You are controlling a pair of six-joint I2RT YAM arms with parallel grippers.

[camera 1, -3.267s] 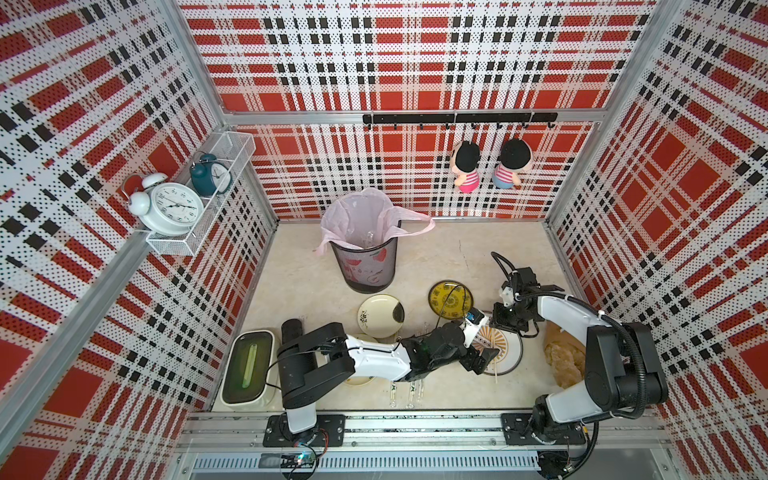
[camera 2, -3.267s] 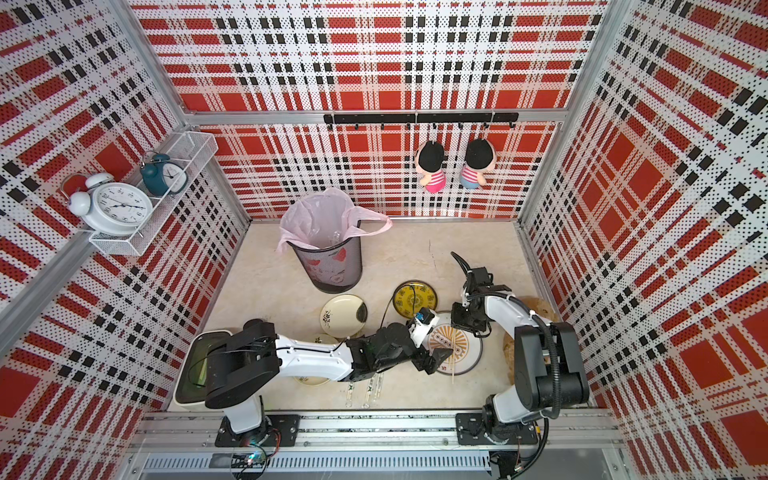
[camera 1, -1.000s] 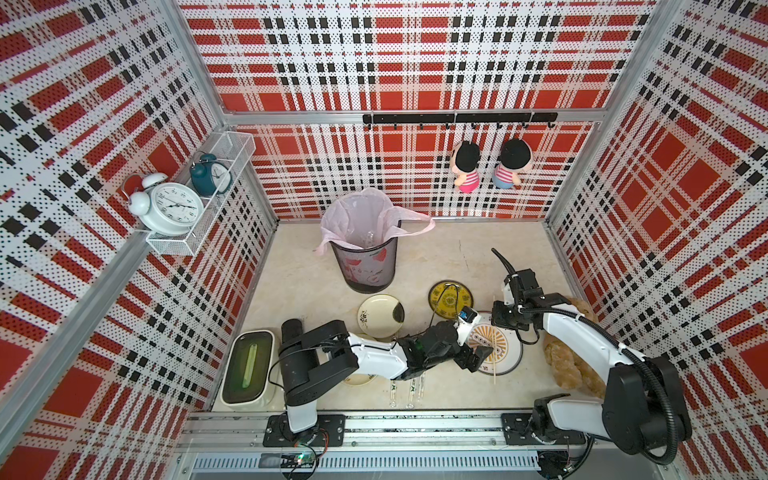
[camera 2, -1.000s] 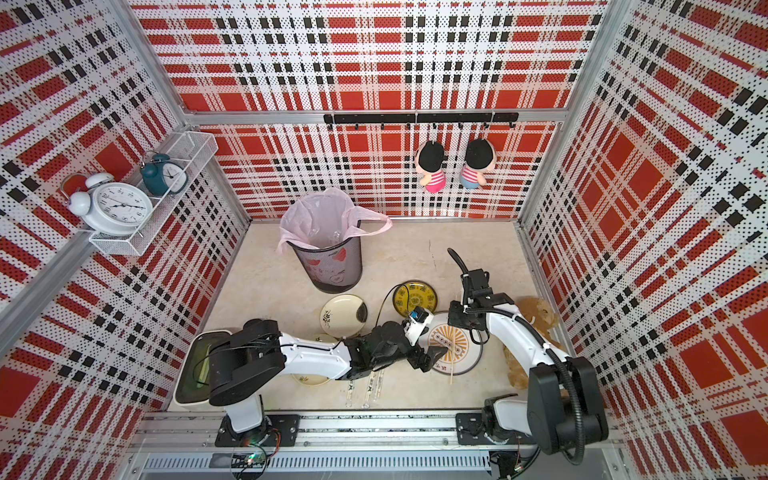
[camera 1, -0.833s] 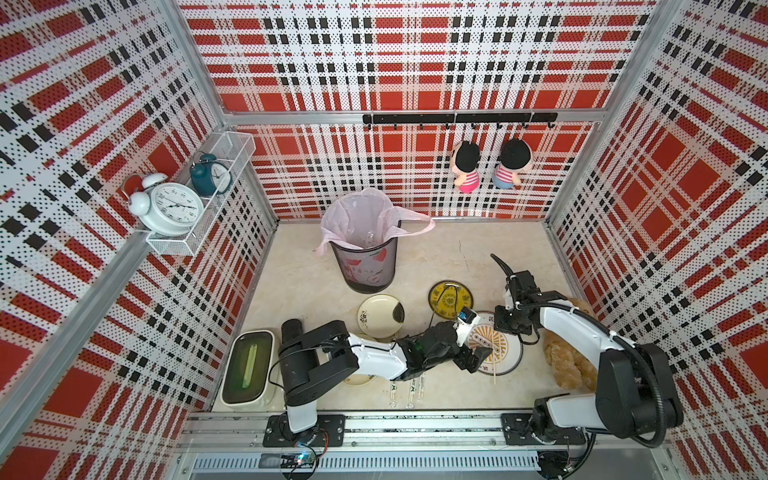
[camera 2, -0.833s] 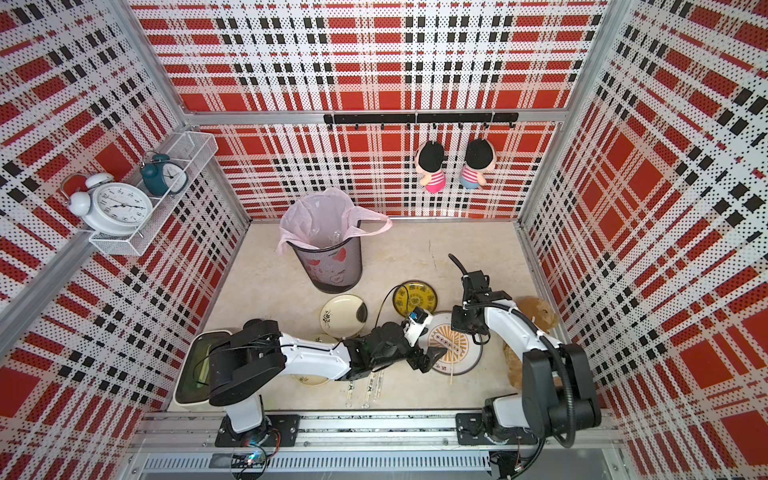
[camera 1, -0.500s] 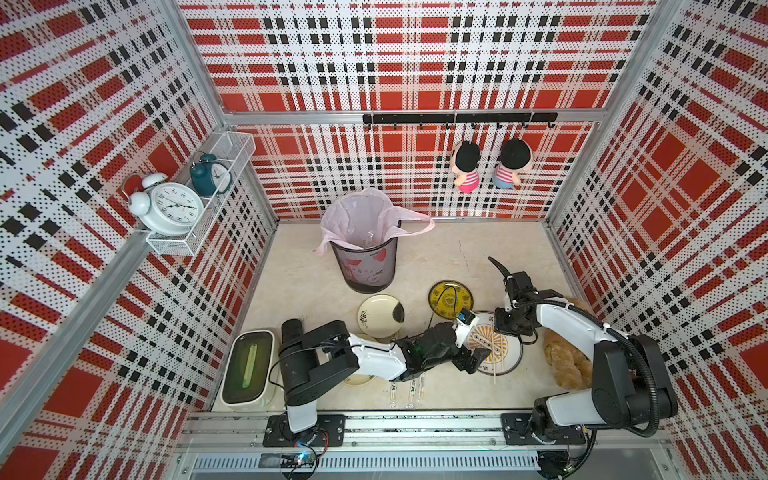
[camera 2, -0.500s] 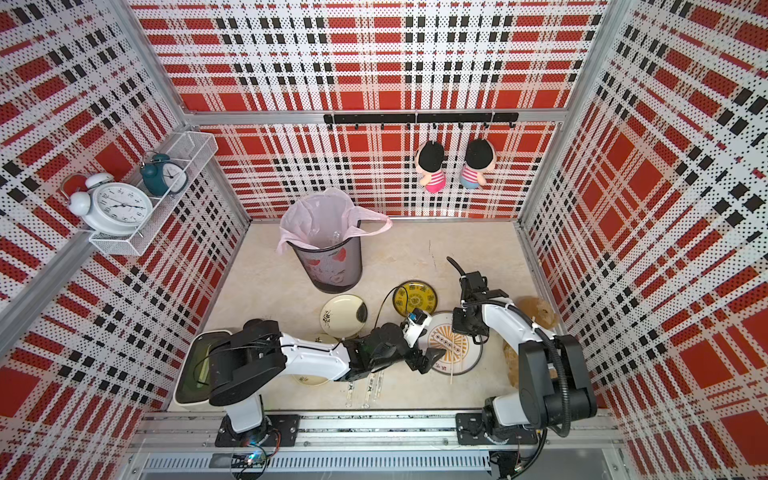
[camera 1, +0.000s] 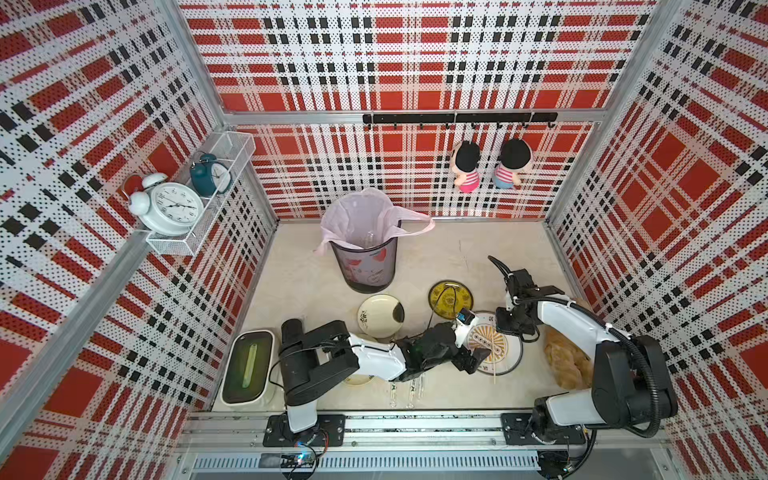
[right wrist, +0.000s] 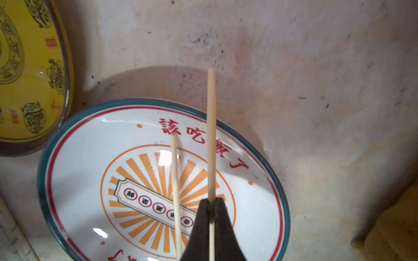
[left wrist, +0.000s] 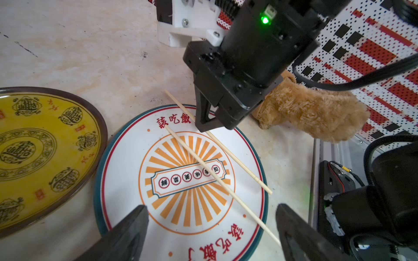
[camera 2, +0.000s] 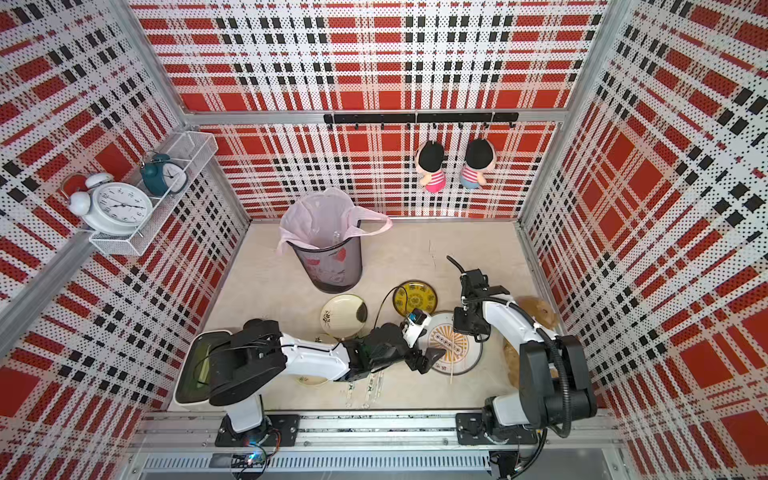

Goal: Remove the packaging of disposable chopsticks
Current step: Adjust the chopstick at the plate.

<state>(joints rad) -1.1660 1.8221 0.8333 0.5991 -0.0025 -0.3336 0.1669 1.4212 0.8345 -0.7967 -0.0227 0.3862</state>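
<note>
Right wrist view puts us closest: the right pincer (right wrist: 211, 203), two black wedge-shaped fingers, is clamped together on one of the disposable chopsticks (right wrist: 211, 135), a thin, straight, pale-tan wooden rod with a squared end. It juts forward from the fingertips, across the teal rim of a glossy round white plate (right wrist: 144, 101) printed with orange rays and red characters, and out over the mottled beige tabletop (right wrist: 316, 90). The loose stick (right wrist: 176, 180) lies on the plate just beside the pincer, nearly parallel to it. A yellow plate (right wrist: 34, 79) with a dark rim sits close to the white one.

In the left wrist view, the left pincer (left wrist: 210, 206) has its dark fingers wide apart over the plate's opposite edge. The held stick (left wrist: 241, 163) and the loose one slant away from it, and the loose stick's tip passes close by one finger. A shaggy tan plush toy (left wrist: 312, 113) lies beyond the right pincer.

In both top views, the packaging sleeves (camera 1: 411, 388) (camera 2: 368, 386), clear and narrow, lie flat behind the left pincer, partly under its arm; we cannot tell their contents.
</note>
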